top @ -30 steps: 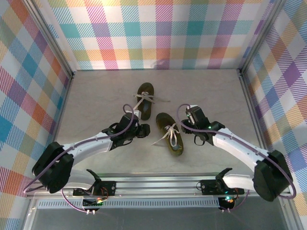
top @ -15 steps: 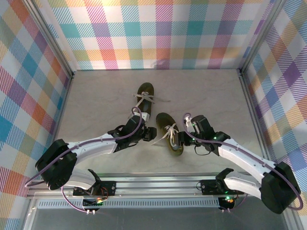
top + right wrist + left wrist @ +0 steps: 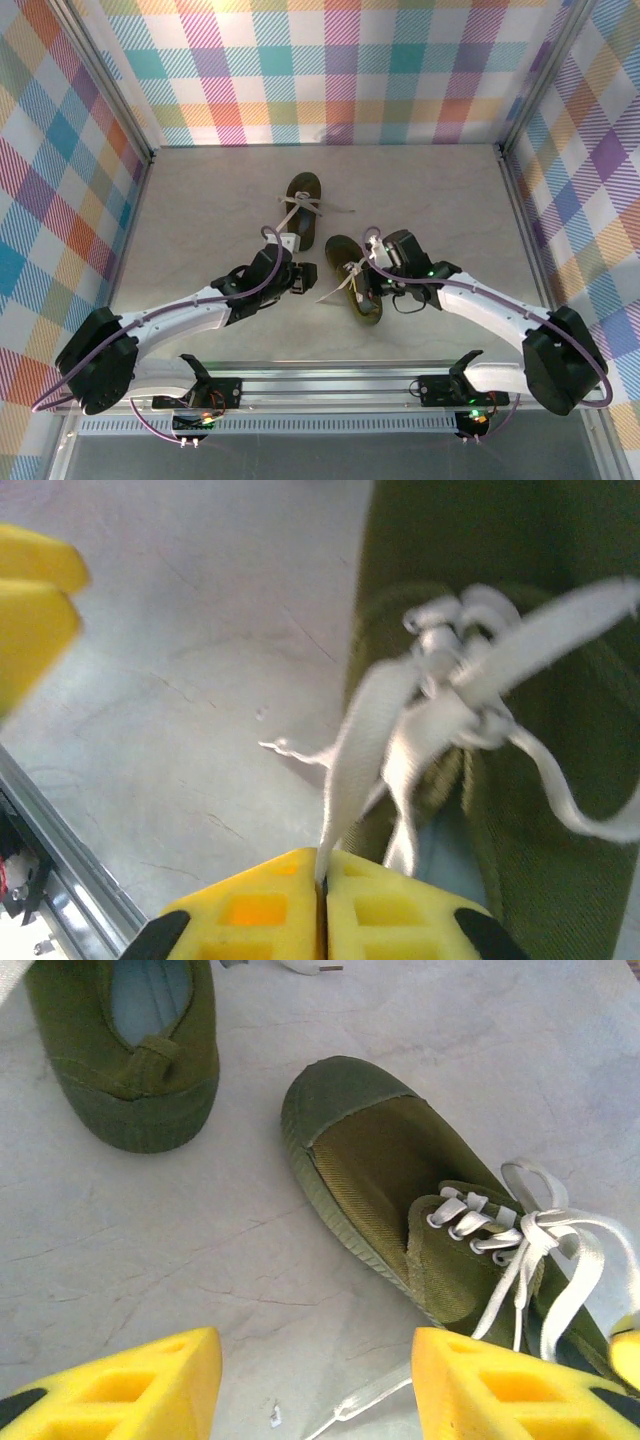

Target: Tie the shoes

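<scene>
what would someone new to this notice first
Probably the right gripper, shut on a pale lace of the nearer olive shoe at mid-table. Next, the left gripper, open beside that shoe's toe, with the far shoe just beyond. The bright plaid walls frame it all.
</scene>
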